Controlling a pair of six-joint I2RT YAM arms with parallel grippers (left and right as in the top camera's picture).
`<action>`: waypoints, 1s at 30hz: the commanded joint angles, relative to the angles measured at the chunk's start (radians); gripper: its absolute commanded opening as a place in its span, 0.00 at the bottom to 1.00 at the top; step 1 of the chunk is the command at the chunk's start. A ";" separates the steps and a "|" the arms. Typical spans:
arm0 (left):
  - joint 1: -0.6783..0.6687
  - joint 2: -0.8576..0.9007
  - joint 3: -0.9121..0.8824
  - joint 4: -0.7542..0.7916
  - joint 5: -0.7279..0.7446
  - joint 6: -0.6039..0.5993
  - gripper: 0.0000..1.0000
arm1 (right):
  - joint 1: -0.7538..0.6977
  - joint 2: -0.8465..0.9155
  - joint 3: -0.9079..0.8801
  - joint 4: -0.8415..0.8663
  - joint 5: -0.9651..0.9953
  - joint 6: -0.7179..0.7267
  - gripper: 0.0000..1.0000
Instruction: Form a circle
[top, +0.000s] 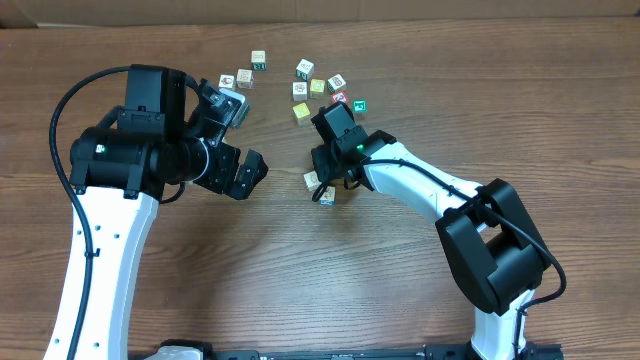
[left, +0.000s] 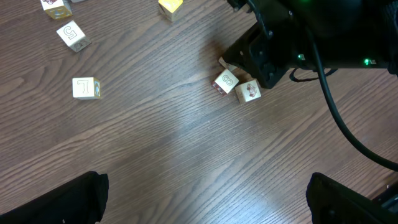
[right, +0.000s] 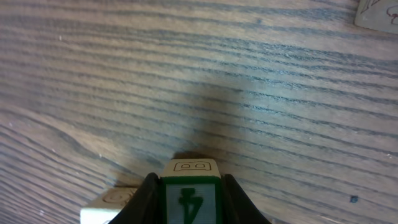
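Clamping a green-faced cube (right: 189, 202) between its fingers, the right gripper (top: 323, 183) holds it low at the wooden table (top: 250, 280), just beside a pale cube (right: 109, 208). This small cluster sits near the table's middle. The left gripper (top: 240, 140) hangs released, jaws wide, well apart to the left. Farther back lie scattered loose cubes (top: 317, 86).
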 joint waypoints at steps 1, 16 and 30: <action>0.000 0.005 -0.003 0.000 0.018 0.023 1.00 | 0.002 -0.023 0.016 0.000 0.016 -0.126 0.17; 0.000 0.005 -0.003 0.000 0.019 0.023 0.99 | 0.002 -0.023 0.016 -0.004 -0.014 -0.307 0.17; 0.000 0.005 -0.003 0.000 0.018 0.023 0.99 | 0.002 -0.023 0.016 0.002 -0.027 -0.397 0.16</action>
